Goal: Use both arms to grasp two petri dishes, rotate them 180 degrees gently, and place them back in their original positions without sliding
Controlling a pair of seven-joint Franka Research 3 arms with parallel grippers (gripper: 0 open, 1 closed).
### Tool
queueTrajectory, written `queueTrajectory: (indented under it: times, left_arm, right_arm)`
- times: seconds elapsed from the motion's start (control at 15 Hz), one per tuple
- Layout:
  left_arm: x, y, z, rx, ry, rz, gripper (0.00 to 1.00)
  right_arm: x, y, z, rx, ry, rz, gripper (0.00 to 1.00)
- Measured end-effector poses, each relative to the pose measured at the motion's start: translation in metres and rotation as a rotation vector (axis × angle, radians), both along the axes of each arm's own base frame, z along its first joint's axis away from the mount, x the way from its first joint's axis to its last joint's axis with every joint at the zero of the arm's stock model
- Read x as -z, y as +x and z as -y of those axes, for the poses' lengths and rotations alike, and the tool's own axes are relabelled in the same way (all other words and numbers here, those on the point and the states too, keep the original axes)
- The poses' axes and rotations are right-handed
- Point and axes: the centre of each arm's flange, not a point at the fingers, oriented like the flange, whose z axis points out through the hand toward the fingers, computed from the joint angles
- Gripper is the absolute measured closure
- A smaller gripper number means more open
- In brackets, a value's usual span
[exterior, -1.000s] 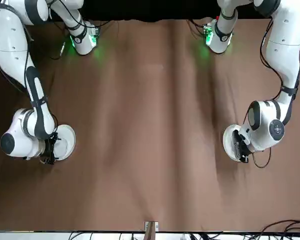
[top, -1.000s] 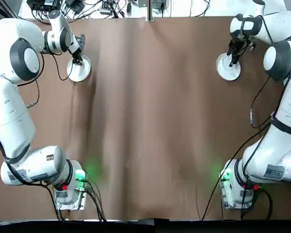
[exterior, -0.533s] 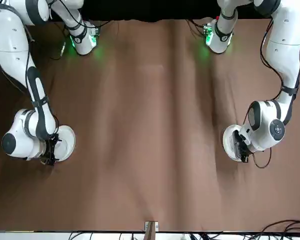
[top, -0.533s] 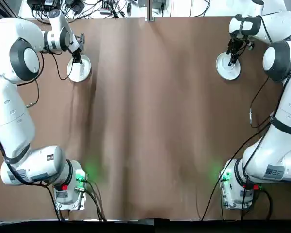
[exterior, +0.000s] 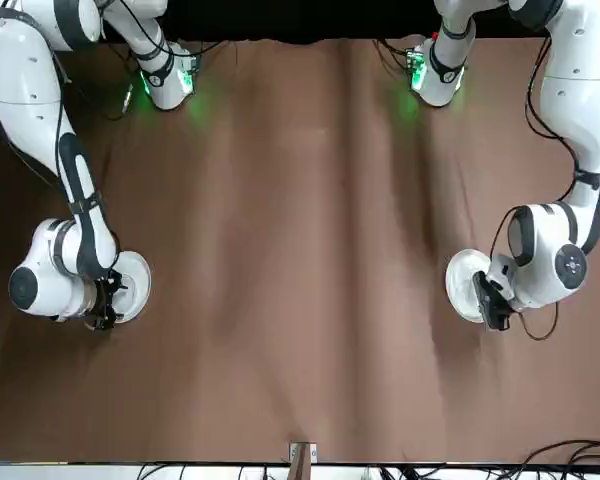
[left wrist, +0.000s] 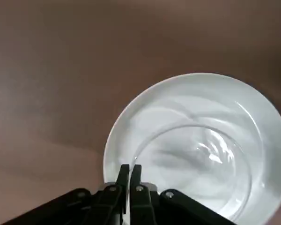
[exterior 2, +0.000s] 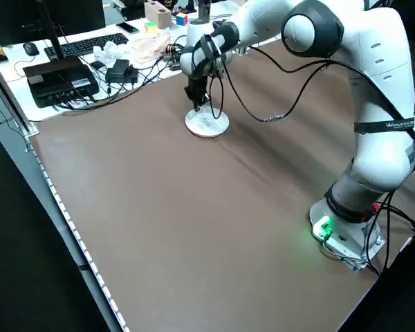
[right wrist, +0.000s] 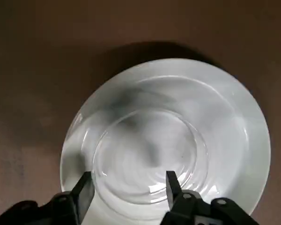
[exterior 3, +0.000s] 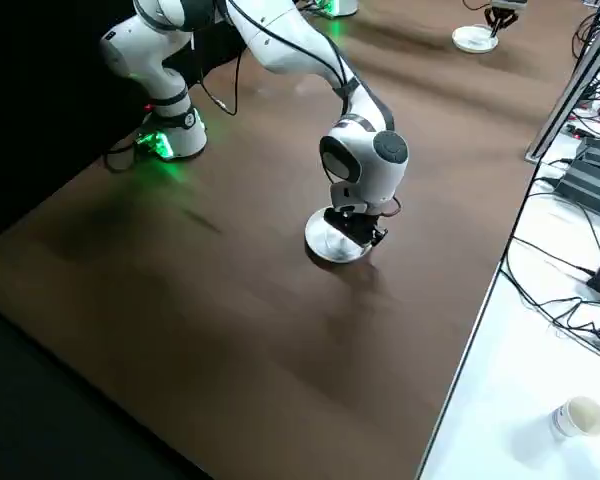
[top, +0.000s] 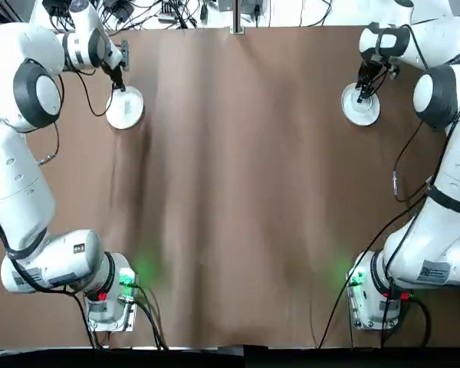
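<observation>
Two whitish petri dishes lie flat on the brown table near its far edge. The left dish [top: 126, 109] [left wrist: 210, 136] has my left gripper [top: 117, 81] [left wrist: 129, 168] just off its far rim, raised, fingers shut with nothing between them. In the left side view that gripper [exterior 2: 199, 102] hangs over the dish [exterior 2: 208, 124]. My right gripper [top: 360, 92] [right wrist: 127, 180] hovers over the right dish [top: 361, 106] [right wrist: 164, 136], fingers open and spread above its inner ring. The front view shows the right dish [exterior: 130, 284] and the left dish [exterior: 465, 284].
A white desk with cables, a keyboard and black boxes [exterior 2: 59, 76] runs beyond the far edge. A paper cup [exterior 3: 578, 416] stands on the side bench. Both arm bases [top: 107, 295] [top: 376, 295] sit at the near edge, green lights on.
My left gripper has drawn back from over the left dish toward the far edge, off the rim. The right gripper has shifted only slightly over its dish. Both dishes stay put.
</observation>
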Motion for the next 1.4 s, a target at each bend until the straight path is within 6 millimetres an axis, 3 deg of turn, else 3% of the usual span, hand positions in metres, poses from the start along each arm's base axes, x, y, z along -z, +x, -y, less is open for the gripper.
queueTrajectory:
  times: [0.07,0.2,0.33,0.4,0.47,0.6,0.67,0.8,0.93,1.4]
  left_arm:
    - [-0.009,0.003,-0.005,-0.048,0.002,-0.006,0.96]
    - [-0.022,0.005,-0.013,-0.187,0.004,-0.005,0.96]
    - [-0.031,0.005,-0.018,-0.372,0.006,-0.012,0.96]
    - [-0.036,0.005,-0.019,-0.462,0.009,-0.022,0.96]
    - [-0.042,0.006,-0.019,-0.529,0.011,-0.030,0.96]
    - [-0.054,0.007,-0.017,-0.641,0.014,-0.033,0.96]
    - [-0.064,0.006,-0.013,-0.793,0.019,-0.040,0.96]
    - [-0.070,0.003,-0.009,-0.987,0.030,-0.059,0.96]
    - [-0.071,0.001,-0.005,-1.170,0.039,-0.072,0.96]
    - [-0.074,0.000,-0.003,-1.710,0.049,-0.069,0.96]
  right_arm:
    - [0.000,0.000,0.000,0.000,0.000,0.000,0.30]
    - [0.000,0.000,0.000,0.000,-0.001,0.001,0.49]
    - [0.000,0.000,0.001,0.001,-0.002,0.001,0.52]
    - [0.000,0.000,0.001,0.001,-0.002,0.001,0.58]
    - [0.000,0.000,0.001,0.001,-0.002,0.001,0.58]
    - [0.000,0.000,0.002,0.002,-0.003,0.001,0.68]
    - [0.000,0.000,0.003,0.003,-0.004,0.001,0.77]
    - [0.000,0.000,0.005,0.005,-0.005,0.001,0.81]
    - [0.000,0.000,0.006,0.006,-0.006,0.001,0.96]
    - [-0.001,0.001,0.000,-0.050,-0.016,0.002,0.96]
